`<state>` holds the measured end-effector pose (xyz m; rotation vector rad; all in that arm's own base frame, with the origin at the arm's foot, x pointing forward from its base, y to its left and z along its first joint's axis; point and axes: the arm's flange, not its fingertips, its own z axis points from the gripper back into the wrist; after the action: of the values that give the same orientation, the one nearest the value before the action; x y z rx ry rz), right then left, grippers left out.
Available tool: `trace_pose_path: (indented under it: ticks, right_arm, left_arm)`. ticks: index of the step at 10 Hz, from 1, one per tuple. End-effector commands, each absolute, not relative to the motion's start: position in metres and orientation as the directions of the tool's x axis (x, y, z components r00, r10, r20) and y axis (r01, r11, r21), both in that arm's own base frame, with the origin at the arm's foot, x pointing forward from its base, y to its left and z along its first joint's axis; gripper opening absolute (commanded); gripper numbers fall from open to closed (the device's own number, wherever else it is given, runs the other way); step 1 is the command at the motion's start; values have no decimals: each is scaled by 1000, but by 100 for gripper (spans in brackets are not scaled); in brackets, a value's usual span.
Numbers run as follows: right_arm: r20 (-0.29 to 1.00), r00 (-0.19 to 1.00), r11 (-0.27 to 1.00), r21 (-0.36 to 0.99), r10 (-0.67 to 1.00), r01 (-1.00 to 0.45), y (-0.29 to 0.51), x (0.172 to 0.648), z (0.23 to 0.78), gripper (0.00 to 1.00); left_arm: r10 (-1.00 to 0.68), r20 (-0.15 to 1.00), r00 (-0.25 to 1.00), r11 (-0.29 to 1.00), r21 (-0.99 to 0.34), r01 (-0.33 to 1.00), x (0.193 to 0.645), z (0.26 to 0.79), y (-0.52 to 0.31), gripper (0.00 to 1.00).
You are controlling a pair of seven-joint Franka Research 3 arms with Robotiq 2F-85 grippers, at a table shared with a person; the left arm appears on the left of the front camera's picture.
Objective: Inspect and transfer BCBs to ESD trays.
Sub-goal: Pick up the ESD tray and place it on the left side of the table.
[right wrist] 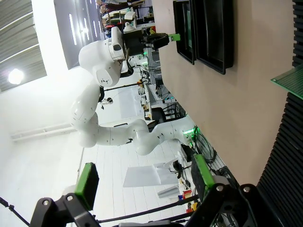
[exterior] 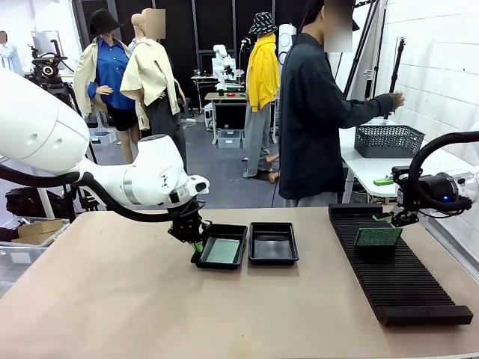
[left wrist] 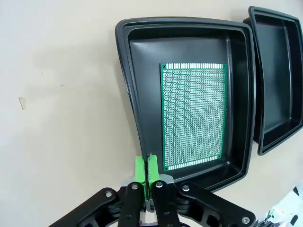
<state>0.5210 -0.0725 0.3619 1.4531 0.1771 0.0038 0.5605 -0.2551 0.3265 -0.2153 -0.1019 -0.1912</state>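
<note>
One green circuit board point(left wrist: 193, 116) in glossy black plastic tray point(left wrist: 189, 28) — twin tray point(exterior: 272, 243) empty, second board point(exterior: 378, 237) racked. Left claw point(left wrist: 146, 168) pinched on the board's tray rim, right claw point(right wrist: 145, 178) gaping.

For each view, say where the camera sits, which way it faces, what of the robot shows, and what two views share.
Front view: between the arms, facing across the table at the person; left arm and right gripper show.
Left wrist view: on the left wrist, looking down the shut left gripper at a BCB in an ESD tray.
Right wrist view: on the right wrist, rolled sideways, facing the left arm past the open right gripper.
Shared: all show both trays.
</note>
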Motion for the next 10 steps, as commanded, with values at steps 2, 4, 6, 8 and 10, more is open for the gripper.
trace_pose_path:
  ticks: [2, 4, 6, 8, 10]
  right_arm:
    - [-133, 986, 130, 984, 97, 120, -71, 520, 363, 100]
    - [-133, 986, 130, 984, 97, 120, -71, 520, 363, 100]
    - [-133, 986, 130, 984, 97, 120, -71, 520, 363, 100]
    - [-133, 986, 130, 984, 97, 120, -71, 520, 363, 100]
    - [-133, 986, 130, 984, 97, 120, -71, 520, 363, 100]
  left_arm:
    - [-172, 107, 979, 955, -227, 193, 567, 335, -228, 0]
    - [-158, 98, 982, 951, -253, 179, 572, 343, -193, 0]
    - [-152, 92, 984, 950, -262, 171, 577, 346, -162, 0]
    - [-163, 100, 981, 949, -257, 184, 582, 348, -130, 0]
    - [-137, 99, 986, 952, -264, 158, 587, 346, -98, 0]
